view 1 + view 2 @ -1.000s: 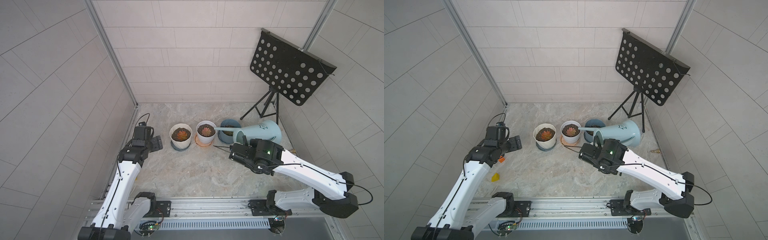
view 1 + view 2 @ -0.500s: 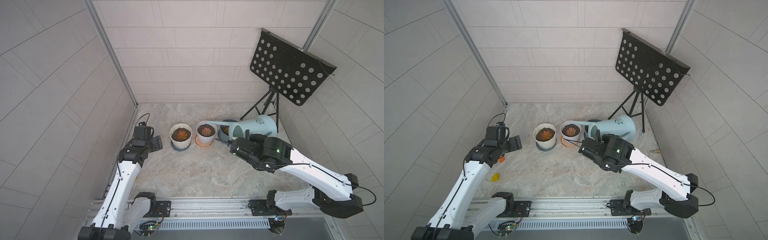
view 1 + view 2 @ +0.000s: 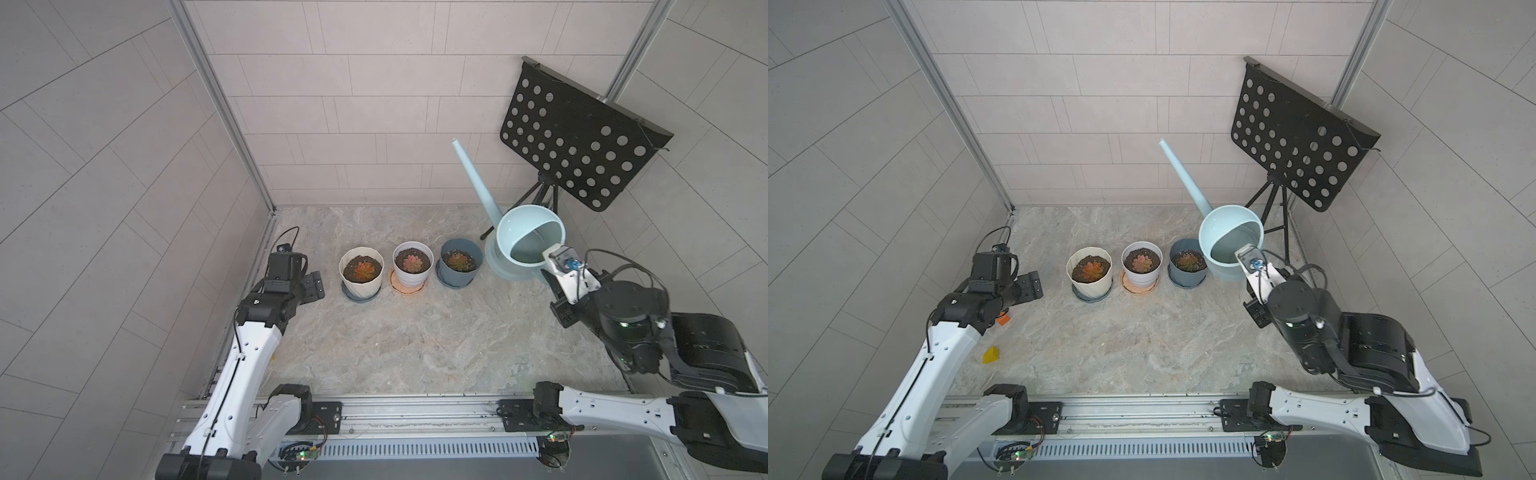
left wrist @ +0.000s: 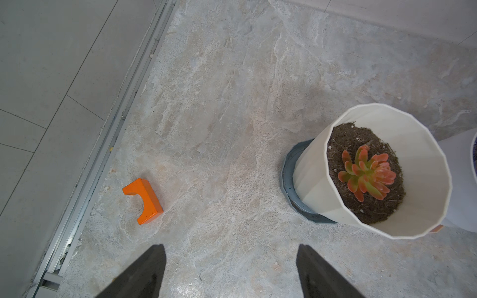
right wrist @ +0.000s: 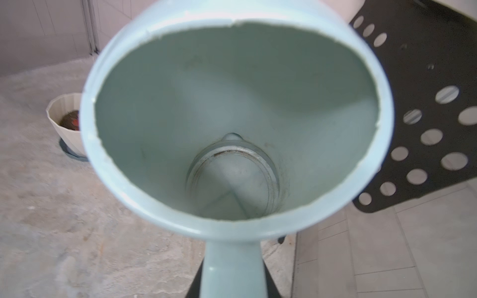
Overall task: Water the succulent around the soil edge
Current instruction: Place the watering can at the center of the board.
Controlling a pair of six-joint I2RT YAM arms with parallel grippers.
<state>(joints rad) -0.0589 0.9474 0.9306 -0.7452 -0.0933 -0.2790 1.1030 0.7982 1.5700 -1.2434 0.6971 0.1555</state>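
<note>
The pale blue plastic watering can (image 3: 528, 232) stands upright at the right of the marble-patterned bench (image 3: 415, 332), just right of the row of pots. Its long spout rises up and to the far left, toward the back wall and away from the soil. The right fingers (image 5: 193, 290) are closed tight on the can's handle. Whether the base rests on the bench or hangs just above it cannot be told.

Three red-green succulents (image 3: 412, 262) sit in a row: one in a white ribbed pot (image 3: 353, 286) at the left, one in a smooth white pot (image 3: 411, 279) in the middle, and one in a blue-grey pot (image 3: 455, 277) nearest the can. The task does not say which one is meant.

No water leaves the spout. The soil in the ribbed pot looks dark and crumbly in the left wrist view, with no pooling, so watering done cannot be confirmed. Judging by the upright can, no pour is under way. What would remain is either tipping the spout over a soil rim or putting the can down.

The left fingers (image 4: 144, 273) are spread wide and hold nothing, hovering left of the ribbed pot, with an orange arch block (image 4: 143, 200) near them.

No brand, label or writing is legible on the can, the pots or the black perforated music stand (image 3: 577, 153).
</note>
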